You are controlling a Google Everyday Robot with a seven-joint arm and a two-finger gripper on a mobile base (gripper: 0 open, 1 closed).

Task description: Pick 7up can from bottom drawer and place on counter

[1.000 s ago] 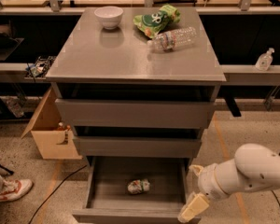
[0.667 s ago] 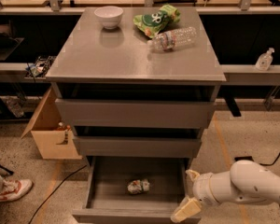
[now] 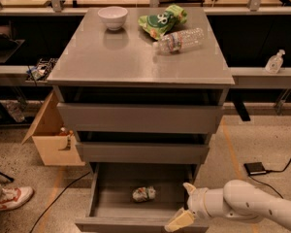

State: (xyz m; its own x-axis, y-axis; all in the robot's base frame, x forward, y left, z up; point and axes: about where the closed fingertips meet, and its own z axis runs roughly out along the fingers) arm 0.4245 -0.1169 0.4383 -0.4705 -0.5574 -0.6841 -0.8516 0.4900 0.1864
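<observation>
Reach into the open drawer. At far left a cardboard box [image 3: 53, 142] stands on the floor beside the cabinet, clear of the work. On the worktop [image 3: 136, 64] a white bowl [image 3: 112, 17], a green snack bag [image 3: 162, 21] and a clear water bottle [image 3: 179, 40] crowd the far edge, leaving the near half bare for the later placement. The drawer [image 3: 111, 200], lowest of three, is pulled out; the can [image 3: 144, 193] lies on its side near the middle of the drawer floor, touching nothing else. The gripper [image 3: 184, 204] hangs at the drawer's near right corner, to the right of the can and apart from it, jaws spread and holding nothing. A sound approach would likely carry the gripper left and down past the right wall, staying below the middle drawer front, and set the jaws across the can's round body, not its ends. A can lying on its side may roll when nudged, so both jaws should meet it together.
</observation>
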